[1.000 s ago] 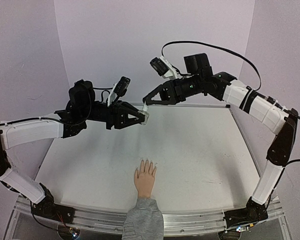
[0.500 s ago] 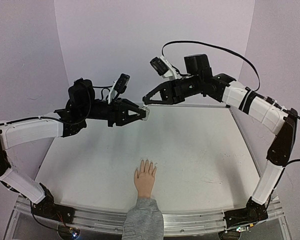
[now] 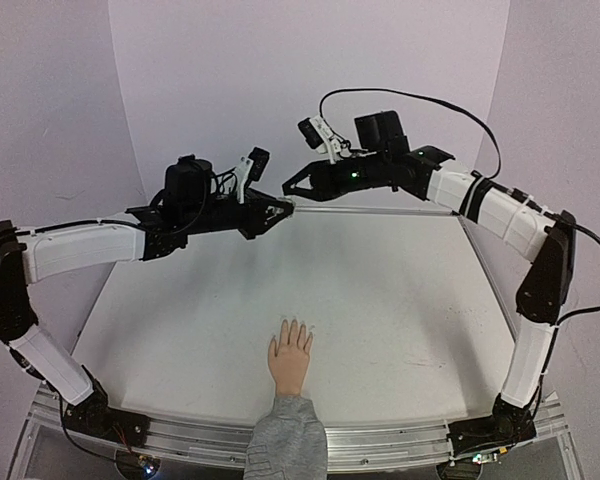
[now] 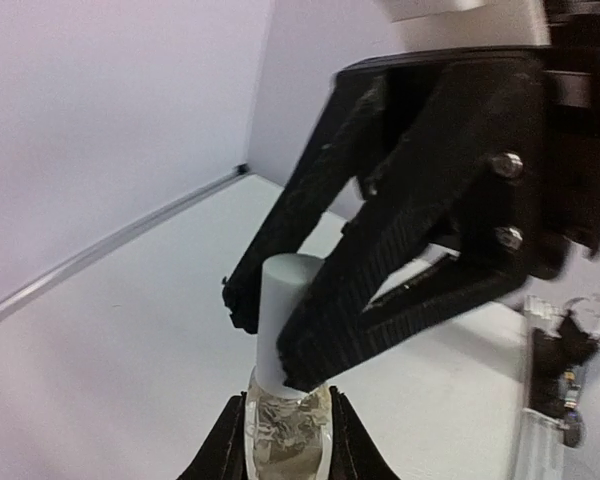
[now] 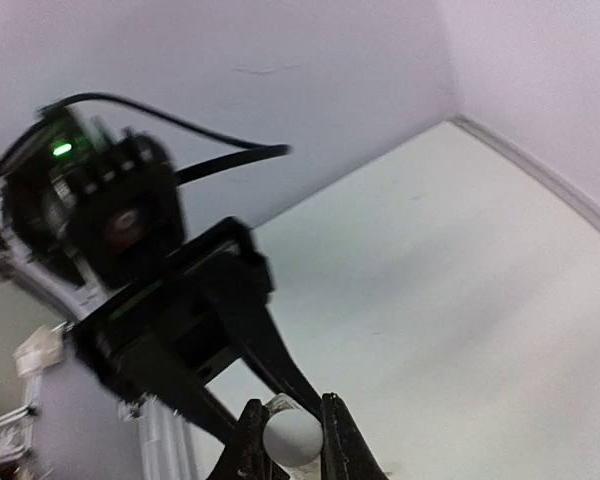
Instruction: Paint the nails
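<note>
A small flesh-coloured hand [image 3: 290,355] with a grey sleeve cuff [image 3: 288,438] lies at the table's near edge, its tiny pale nails [image 3: 294,324] pointing away. High above the table's back, my left gripper [image 3: 283,209] is shut on a small clear bottle [image 4: 287,433]. My right gripper [image 3: 289,187] meets it from the right and is shut on the bottle's white cap [image 4: 285,318]. The cap also shows as a white round end between the right fingers in the right wrist view [image 5: 292,436].
The white table [image 3: 380,300] is bounded by pale purple walls at the back and sides. An aluminium rail [image 3: 400,447] runs along the near edge, with both arm bases on it.
Both grippers have risen and shifted toward the back wall, still joined at the bottle. The left arm has stretched further out. The hand has not moved.
</note>
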You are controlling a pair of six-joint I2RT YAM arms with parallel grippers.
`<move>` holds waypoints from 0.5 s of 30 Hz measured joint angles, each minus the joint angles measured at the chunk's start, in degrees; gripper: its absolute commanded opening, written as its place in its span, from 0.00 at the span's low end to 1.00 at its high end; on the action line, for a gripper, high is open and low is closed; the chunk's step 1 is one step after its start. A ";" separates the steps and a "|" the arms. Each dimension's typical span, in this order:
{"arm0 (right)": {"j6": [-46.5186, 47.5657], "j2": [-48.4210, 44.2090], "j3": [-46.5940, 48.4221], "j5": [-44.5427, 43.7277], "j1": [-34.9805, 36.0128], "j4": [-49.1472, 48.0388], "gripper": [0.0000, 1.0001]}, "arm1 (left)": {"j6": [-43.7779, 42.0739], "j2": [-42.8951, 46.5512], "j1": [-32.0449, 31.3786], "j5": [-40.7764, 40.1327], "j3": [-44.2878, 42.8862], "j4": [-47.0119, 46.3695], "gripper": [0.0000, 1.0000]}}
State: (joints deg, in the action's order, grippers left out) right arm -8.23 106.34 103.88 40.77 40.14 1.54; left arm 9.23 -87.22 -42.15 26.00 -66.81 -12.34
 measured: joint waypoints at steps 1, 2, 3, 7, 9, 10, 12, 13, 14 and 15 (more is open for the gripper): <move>-0.55 1.81 2.45 -6.21 0.79 1.16 0.00 | -2.16 -1.46 0.22 -3.61 -1.05 0.55 0.00; -1.81 3.80 5.11 -14.14 1.95 2.25 0.00 | -4.74 -3.54 0.37 -7.67 -2.56 1.14 0.00; -3.67 5.51 7.13 -21.99 3.32 2.97 0.00 | -7.02 -5.70 0.50 -11.30 -4.07 1.44 0.00; -12.39 9.88 10.10 -44.52 8.00 5.46 0.04 | -11.89 -11.45 0.17 -18.69 -5.66 0.37 0.00; -16.11 11.47 11.15 -50.73 9.49 6.91 0.14 | -12.24 -12.76 -0.24 -20.35 -5.66 0.35 0.00; -17.49 12.07 11.91 -52.68 9.94 7.63 0.19 | -12.24 -13.07 -0.35 -20.83 -5.64 0.31 0.00; -19.08 12.76 13.75 -55.23 10.58 8.87 0.33 | -12.11 -13.16 -0.44 -21.44 -5.60 -0.42 0.00; -19.63 12.79 14.40 -55.74 10.73 9.40 0.40 | -11.96 -13.05 -0.48 -21.44 -5.55 -1.55 0.00; -20.04 12.74 14.97 -55.56 10.88 9.94 0.48 | -11.72 -12.98 -0.57 -21.57 -5.51 -2.84 0.00; -19.93 12.48 15.61 -55.82 11.23 10.32 0.55 | -11.13 -12.59 -0.61 -21.79 -5.05 -4.22 0.00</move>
State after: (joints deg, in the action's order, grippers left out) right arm -28.16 118.83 119.48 -15.05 51.37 11.86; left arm -1.89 -99.81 -42.76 4.21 -71.85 -16.56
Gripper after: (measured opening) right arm 0.374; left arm 0.218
